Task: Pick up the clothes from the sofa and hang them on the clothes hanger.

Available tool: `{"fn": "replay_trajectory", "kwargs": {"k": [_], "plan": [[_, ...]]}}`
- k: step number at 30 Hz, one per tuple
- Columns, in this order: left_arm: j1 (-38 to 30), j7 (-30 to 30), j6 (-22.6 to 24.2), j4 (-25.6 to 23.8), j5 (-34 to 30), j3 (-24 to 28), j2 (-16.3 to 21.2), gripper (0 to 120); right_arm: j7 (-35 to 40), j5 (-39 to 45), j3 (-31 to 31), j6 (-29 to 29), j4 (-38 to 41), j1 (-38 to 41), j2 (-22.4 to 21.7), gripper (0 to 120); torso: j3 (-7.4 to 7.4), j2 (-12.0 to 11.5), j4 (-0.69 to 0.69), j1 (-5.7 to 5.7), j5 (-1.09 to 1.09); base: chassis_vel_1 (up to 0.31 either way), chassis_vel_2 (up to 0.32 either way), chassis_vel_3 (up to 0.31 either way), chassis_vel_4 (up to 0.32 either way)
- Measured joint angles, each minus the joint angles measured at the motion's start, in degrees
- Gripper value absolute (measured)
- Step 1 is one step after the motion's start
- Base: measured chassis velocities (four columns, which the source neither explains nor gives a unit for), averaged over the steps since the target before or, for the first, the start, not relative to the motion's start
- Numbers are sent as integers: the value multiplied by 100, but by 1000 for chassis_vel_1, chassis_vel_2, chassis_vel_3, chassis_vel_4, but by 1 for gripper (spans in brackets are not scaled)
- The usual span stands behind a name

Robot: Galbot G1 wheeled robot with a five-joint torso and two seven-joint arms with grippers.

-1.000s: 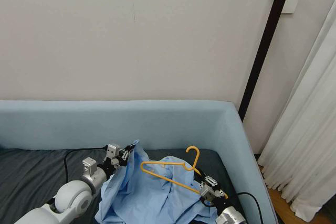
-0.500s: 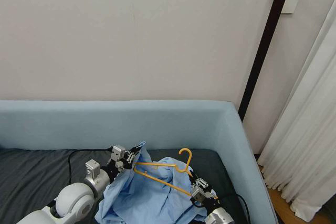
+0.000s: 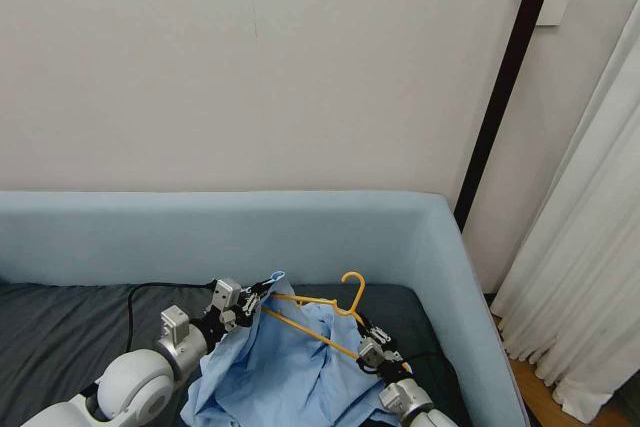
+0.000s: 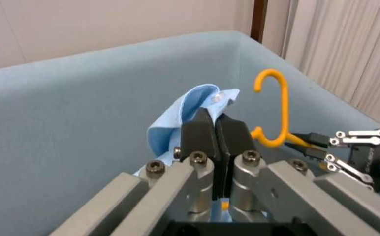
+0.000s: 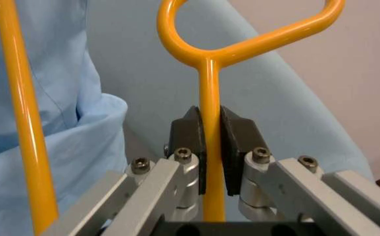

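Note:
A light blue shirt (image 3: 285, 367) lies bunched on the dark seat of the sofa (image 3: 60, 337). My left gripper (image 3: 252, 299) is shut on the shirt's collar edge (image 4: 200, 98) and holds it up. My right gripper (image 3: 372, 344) is shut on the orange hanger (image 3: 320, 315), clamping its bar (image 5: 208, 128) just below the hook. The hanger's hook (image 4: 274, 110) shows beside the shirt (image 4: 176, 123) in the left wrist view. One hanger arm reaches over the shirt towards the left gripper. A second orange bar (image 5: 22, 113) runs alongside the blue cloth (image 5: 52, 147).
The sofa's pale blue back (image 3: 220, 232) and right armrest (image 3: 455, 297) close in the seat. A dark vertical rack pole (image 3: 505, 87) stands at the right by a white curtain (image 3: 590, 277). A black cable (image 3: 140, 297) trails along my left arm.
The right gripper has carried the hanger to the left and slightly down, so its arm now reaches the shirt collar. The left gripper has lifted the collar a little.

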Motion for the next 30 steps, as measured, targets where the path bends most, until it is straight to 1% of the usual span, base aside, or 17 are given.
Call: {"fn": "replay_trajectory", "kwargs": {"k": [2,5,8,11,12,15,19,21,26,27,28,30], "plan": [[-17,1,1,-60,11,-5,49,0,24,26,-3,-23,-52,110,-16,6,0,0,-1,0,0,0,0,0,0],[-34,24,-10,-159,80,12,106,0,85,59,-14,-100,-156,337,-18,6,0,0,0,0,0,0,0,0,0],[-87,29,-25,-147,107,50,109,0,101,70,-76,-121,-165,407,-11,6,0,0,0,0,0,0,0,0,0],[-248,-3,-40,52,111,111,71,0,105,-167,-251,-56,-6,398,30,6,0,0,-1,0,-1,0,0,0,0],[-248,-3,-40,52,111,111,71,0,105,-167,-251,-56,-6,398,30,6,0,0,-1,0,-1,0,0,0,0],[-385,-10,-75,256,104,160,115,0,88,-630,-300,122,12,405,143,6,0,0,0,0,0,0,0,0,0],[-446,-15,-78,336,35,111,208,0,38,-809,-273,311,-40,427,81,6,0,0,0,0,0,0,0,0,0],[-476,-16,-78,374,3,95,281,0,-4,-777,-280,400,-53,470,-13,6,0,0,-1,0,0,0,0,0,0],[-554,-16,-78,388,-32,135,333,0,-56,-640,-361,434,-20,553,-62,6,0,0,-1,0,0,0,0,0,0],[-632,-17,-71,354,-52,216,365,0,-73,-557,-448,434,-23,658,-50,6,0,0,0,0,-1,0,0,0,0],[-807,-9,-46,265,-52,435,381,0,-84,-556,-585,431,-120,807,52,6,0,0,0,0,1,0,0,0,0],[-887,36,-24,168,-45,564,448,0,-85,-585,-730,405,-216,925,192,6,0,0,-2,0,0,0,0,0,0]]}}
